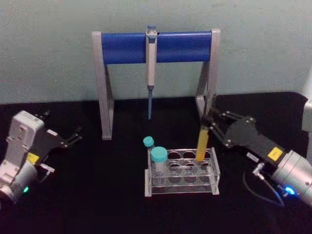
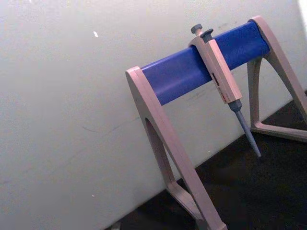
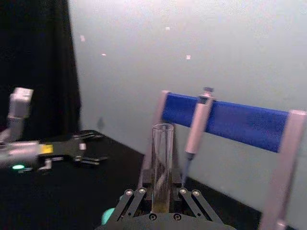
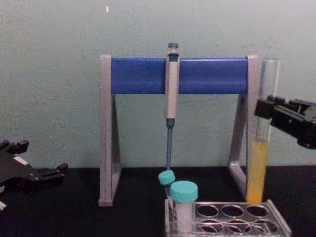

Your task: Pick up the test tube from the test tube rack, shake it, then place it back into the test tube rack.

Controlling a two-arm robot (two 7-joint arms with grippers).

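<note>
A black table (image 1: pixel 97 195) backs onto a pale green wall. The right gripper (image 1: pixel 208 124) pinches the test tube (image 4: pixel 257 168) on its empty glass. The tube hangs upright below the fingers, its round base at the mouth of the test tube rack's (image 1: pixel 183 191) far right hole; I cannot tell whether it sits inside. It is probably light, smooth and breakable, so a gentle hold above the liquid seems right. The left gripper (image 1: pixel 73 136) rests well apart, fingers spread.
</note>
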